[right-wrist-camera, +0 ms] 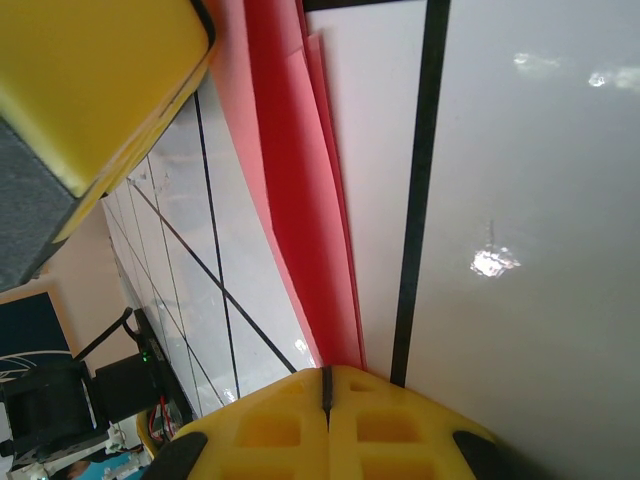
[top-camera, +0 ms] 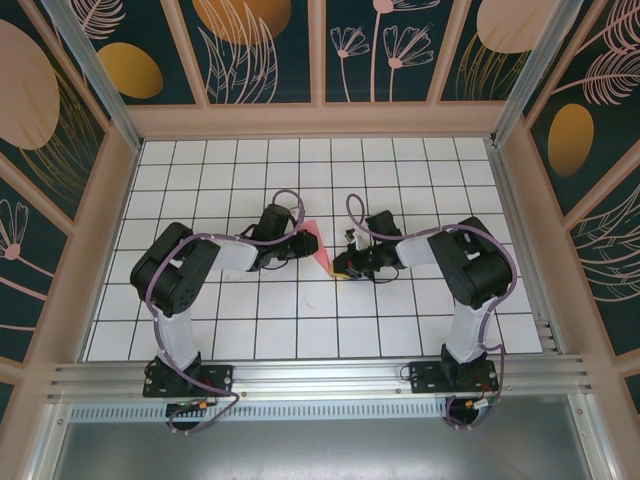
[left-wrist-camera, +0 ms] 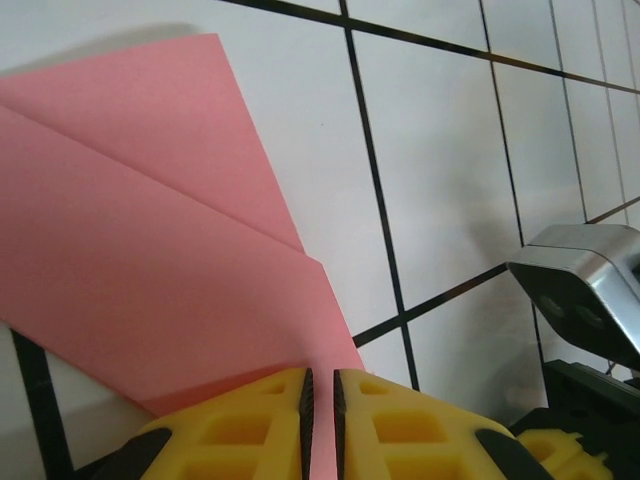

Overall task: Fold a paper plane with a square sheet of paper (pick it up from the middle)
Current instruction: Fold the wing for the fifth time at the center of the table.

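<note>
Yellow left gripper (left-wrist-camera: 320, 380): jaws at a thin slit, seemingly nipping a corner of the folded salmon-pink paper sheet (left-wrist-camera: 150, 240), fanning up-left. Right gripper (right-wrist-camera: 327, 372): jaws flush shut on its layered edge, long axis straight out from the tips. Top view puts the sheet between both grippers, neither nearer; left wrist view adds the diagonal crease.

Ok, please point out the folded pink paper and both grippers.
folded pink paper (left-wrist-camera: 150, 250): left wrist view, on its big lower flap.
left gripper (left-wrist-camera: 322, 390): left wrist view, between its yellow fingers.
right gripper (right-wrist-camera: 326, 385): right wrist view, where its yellow fingers meet.
</note>
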Controlling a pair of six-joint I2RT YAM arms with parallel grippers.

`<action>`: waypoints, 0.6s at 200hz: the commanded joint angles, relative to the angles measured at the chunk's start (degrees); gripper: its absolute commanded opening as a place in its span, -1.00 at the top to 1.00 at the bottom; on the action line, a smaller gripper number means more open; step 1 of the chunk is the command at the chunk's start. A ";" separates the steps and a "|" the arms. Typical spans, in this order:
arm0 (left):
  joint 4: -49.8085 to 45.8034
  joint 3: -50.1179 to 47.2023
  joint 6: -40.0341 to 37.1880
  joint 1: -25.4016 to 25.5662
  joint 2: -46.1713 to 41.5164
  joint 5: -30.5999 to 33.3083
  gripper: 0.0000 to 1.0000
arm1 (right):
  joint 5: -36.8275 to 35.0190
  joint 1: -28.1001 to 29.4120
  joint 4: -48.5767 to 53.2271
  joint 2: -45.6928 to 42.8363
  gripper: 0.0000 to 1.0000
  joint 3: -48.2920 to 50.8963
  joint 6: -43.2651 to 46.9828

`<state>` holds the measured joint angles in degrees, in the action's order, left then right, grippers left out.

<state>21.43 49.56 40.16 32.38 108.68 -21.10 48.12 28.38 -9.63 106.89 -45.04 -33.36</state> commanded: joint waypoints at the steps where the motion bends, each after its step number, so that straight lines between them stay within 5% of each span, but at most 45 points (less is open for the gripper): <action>1: -2.66 1.68 -0.32 0.18 1.35 1.76 0.68 | 0.44 -0.16 1.15 1.27 1.00 -0.23 1.46; 71: -7.37 4.06 -1.52 0.22 2.74 4.42 0.68 | -0.61 -0.17 2.11 -0.56 1.00 -0.81 2.35; 120: -17.32 8.10 -3.84 0.27 4.97 8.64 0.68 | -10.51 0.39 9.14 -8.62 0.67 -3.65 7.00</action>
<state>11.99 55.27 39.00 32.97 110.48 -18.39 43.94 28.38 -5.74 103.39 -46.06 -30.33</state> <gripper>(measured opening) 0.158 0.150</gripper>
